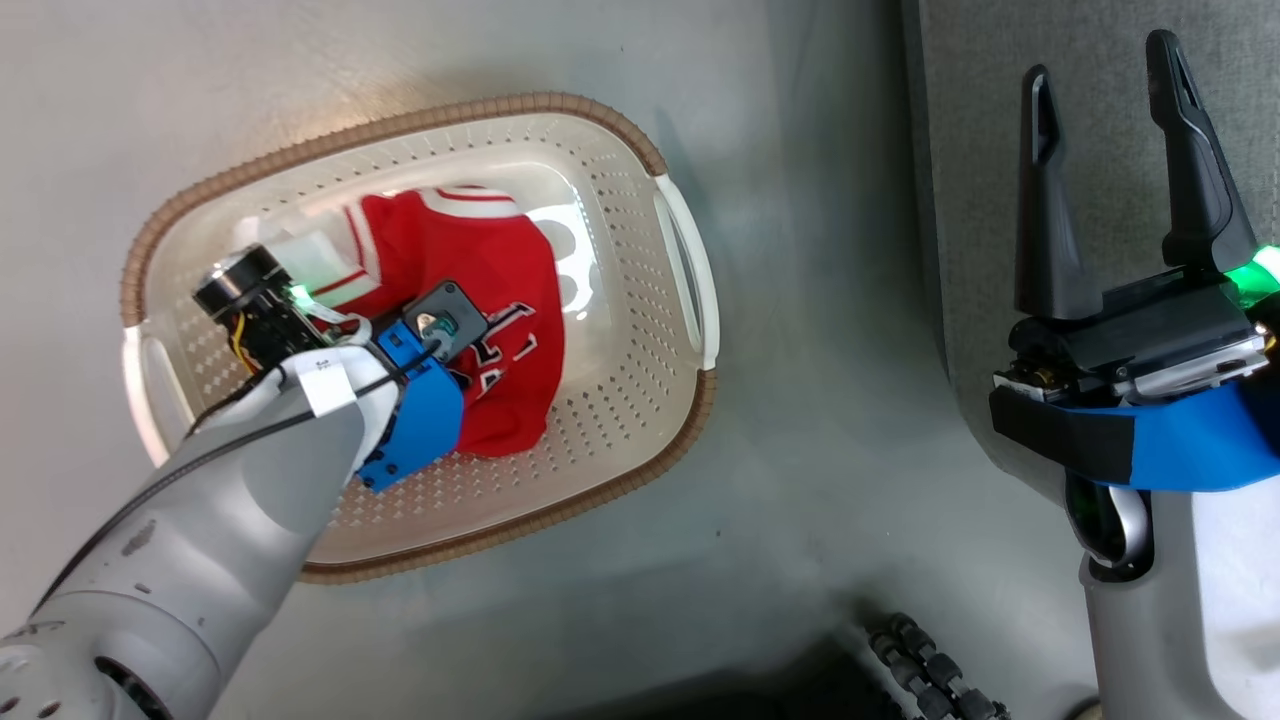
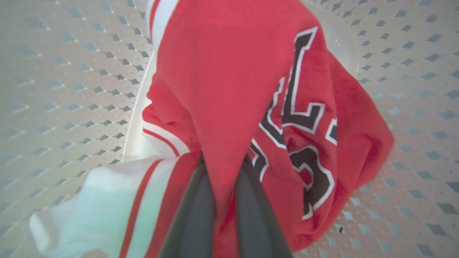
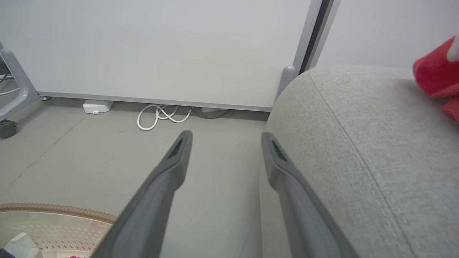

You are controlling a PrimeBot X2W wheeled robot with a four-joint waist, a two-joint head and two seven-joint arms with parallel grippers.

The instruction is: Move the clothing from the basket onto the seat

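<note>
The cream basket (image 1: 600, 110) stands on the floor left of the seat (image 1: 970, 200). A red jersey (image 1: 480, 260) with black-and-white lettering lies bunched inside it. My left arm reaches down into the basket. In the left wrist view my left gripper (image 2: 222, 161) is shut on a fold of that jersey (image 2: 229, 89), the cloth pinched between the two fingers and draped over them. My right gripper (image 1: 1100, 60) hangs open and empty at the seat's left edge, also seen as the right gripper (image 3: 226, 135). More red cloth (image 3: 434, 75) lies on the seat (image 3: 358, 143) at the far right.
Grey floor surrounds the basket, whose rim (image 3: 53, 209) is near my left arm. A white cable (image 3: 161, 114) and a white box (image 3: 96, 105) lie along the wall base. A castor (image 3: 7, 127) stands at the left. A black ribbed part (image 1: 930, 670) sits low near my base.
</note>
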